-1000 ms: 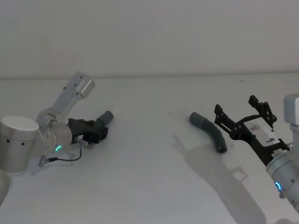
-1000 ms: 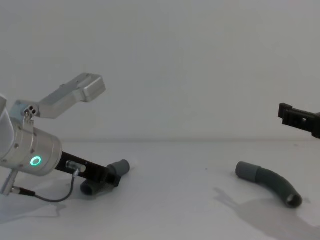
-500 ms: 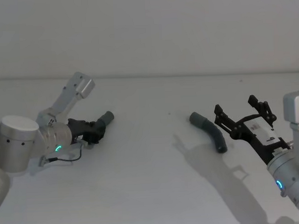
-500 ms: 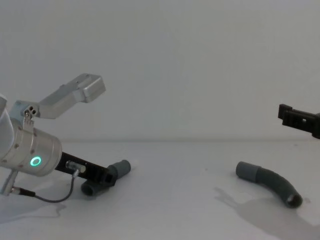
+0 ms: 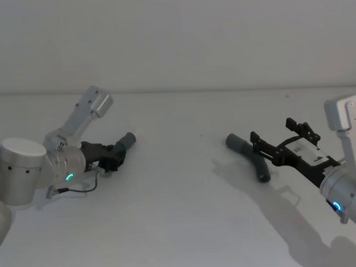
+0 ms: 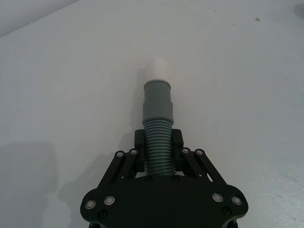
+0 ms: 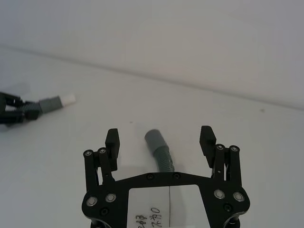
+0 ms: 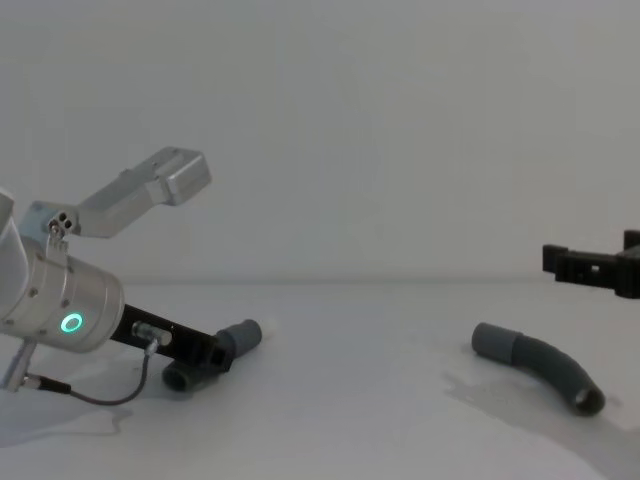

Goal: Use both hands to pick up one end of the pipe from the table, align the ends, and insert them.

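Observation:
My left gripper [image 5: 113,157] is shut on the ribbed part of one pipe piece [image 6: 158,142], low over the table [image 5: 170,222] at the left. Its grey cuff [image 6: 157,100] and white tip [image 6: 158,71] stick out past the fingers. In the chest view that cuff [image 8: 243,336] points right, just above the table, ahead of the left gripper [image 8: 205,353]. The other pipe piece [image 5: 250,154] lies curved on the table at the right, its wide cuff [image 8: 492,342] towards the middle. My right gripper [image 7: 160,137] hovers open above it, one finger on each side of the cuff [image 7: 155,139].
A thin grey cable [image 5: 80,190] loops from the left wrist to the left gripper. Bare table lies between the two pipe pieces. A pale wall [image 5: 174,39] stands behind the table's far edge.
My right gripper has tipped down and moved left, over the right pipe piece. The left gripper's fingers have drawn in on its pipe piece.

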